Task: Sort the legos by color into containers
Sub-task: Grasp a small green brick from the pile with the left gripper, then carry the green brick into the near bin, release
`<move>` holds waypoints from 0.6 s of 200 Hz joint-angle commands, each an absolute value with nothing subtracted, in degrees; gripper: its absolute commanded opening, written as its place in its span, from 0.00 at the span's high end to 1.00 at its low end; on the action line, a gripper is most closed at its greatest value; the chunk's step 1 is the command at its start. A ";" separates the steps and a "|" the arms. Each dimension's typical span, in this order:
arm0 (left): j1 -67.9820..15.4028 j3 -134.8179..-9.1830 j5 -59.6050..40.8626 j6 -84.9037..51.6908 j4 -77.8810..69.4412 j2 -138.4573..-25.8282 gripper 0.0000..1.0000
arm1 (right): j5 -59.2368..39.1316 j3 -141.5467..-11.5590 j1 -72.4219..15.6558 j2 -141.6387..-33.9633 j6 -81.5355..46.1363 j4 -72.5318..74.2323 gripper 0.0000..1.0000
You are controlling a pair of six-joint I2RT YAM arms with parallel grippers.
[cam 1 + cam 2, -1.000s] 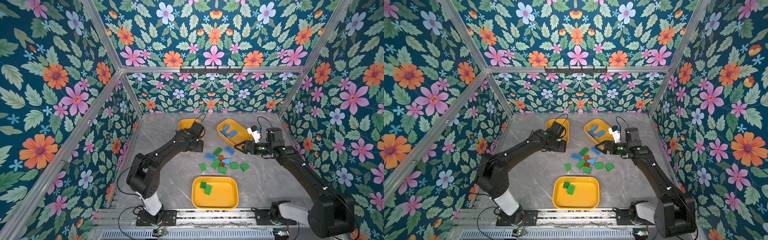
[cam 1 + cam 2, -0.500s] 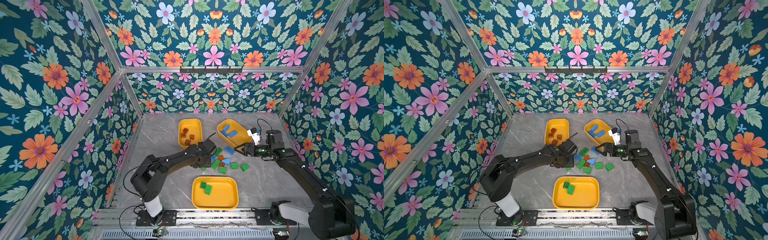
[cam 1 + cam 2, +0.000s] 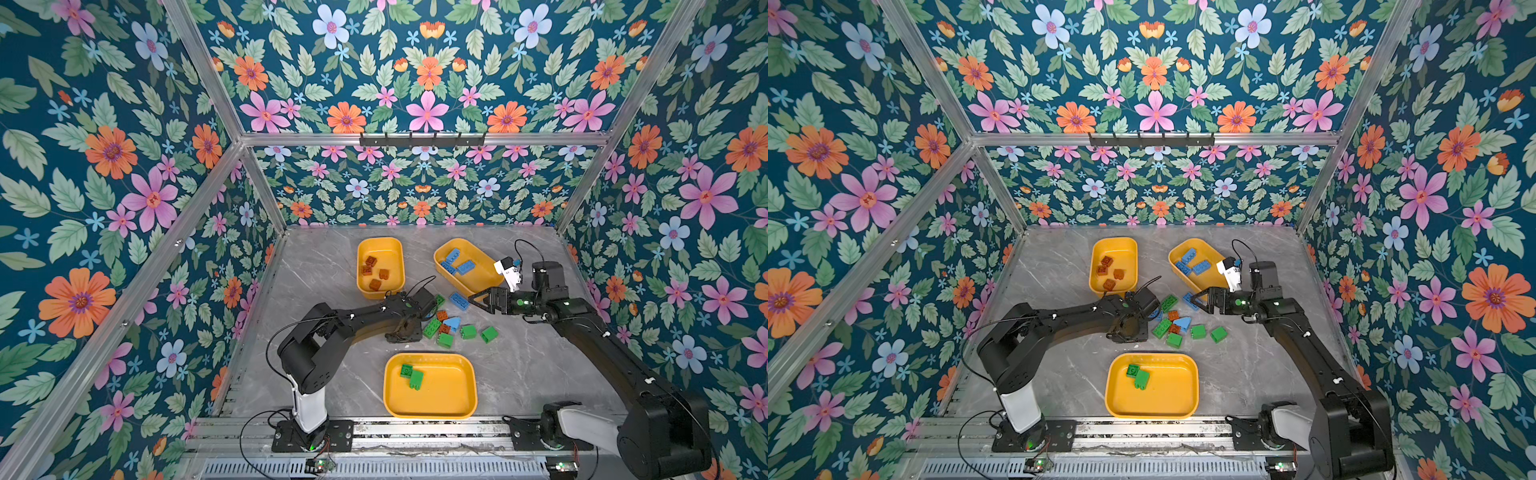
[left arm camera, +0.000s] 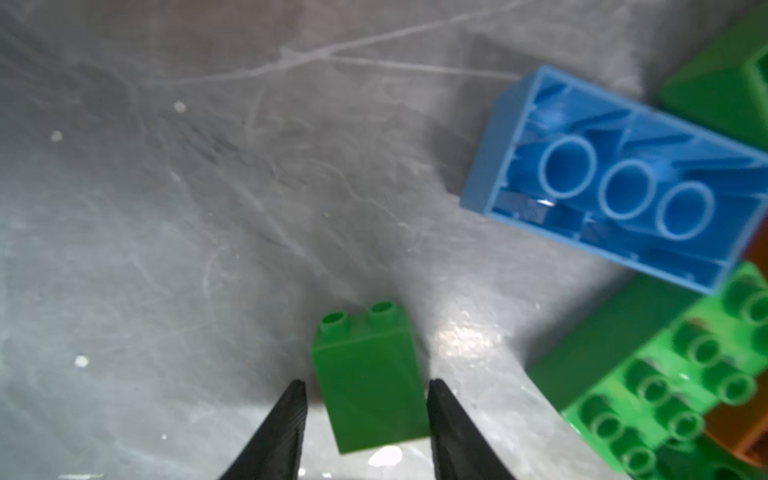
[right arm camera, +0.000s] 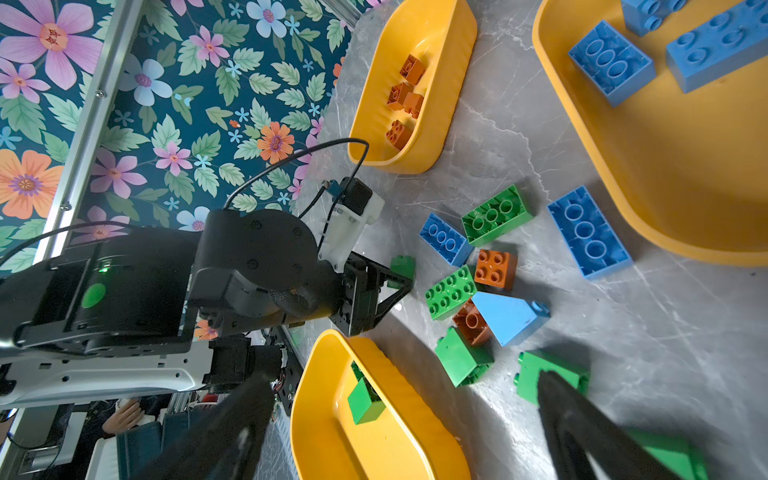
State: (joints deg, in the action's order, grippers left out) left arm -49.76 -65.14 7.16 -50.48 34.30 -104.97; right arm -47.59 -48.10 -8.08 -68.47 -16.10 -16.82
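My left gripper is down at the left edge of the loose pile of legos. A small green brick lies on the table between its fingers. One finger touches the brick and a thin gap shows at the other. In both top views this gripper covers that brick. My right gripper hangs wide open and empty above a loose blue brick. Three yellow containers hold sorted legos: reddish-brown, blue and green.
The pile holds a green oblong brick, a light-blue sloped piece, reddish-brown bricks and green squares. An upturned blue brick lies close beside my left gripper. Flowered walls enclose the table.
My left arm has swung from the back container of reddish-brown legos down to the pile, and its jaws have narrowed around the small green brick. The right arm has barely moved.
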 commanded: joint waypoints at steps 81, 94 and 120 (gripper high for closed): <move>-47.82 -67.70 9.25 -46.94 35.67 -104.65 0.73 | -47.24 -49.04 -8.06 -68.98 -14.77 -16.80 0.01; -47.85 -69.29 8.80 -45.21 36.85 -104.10 0.74 | -47.27 -49.16 -8.04 -69.16 -14.76 -16.73 0.01; -48.12 -70.39 4.20 -39.89 37.61 -100.98 0.76 | -47.26 -49.57 -8.06 -69.49 -14.67 -16.61 0.01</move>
State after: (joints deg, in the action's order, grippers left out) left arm -47.88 -69.67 7.84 -45.74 35.00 -103.39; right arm -47.57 -48.97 -8.05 -69.28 -15.86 -16.84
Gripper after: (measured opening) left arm 0.331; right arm 0.991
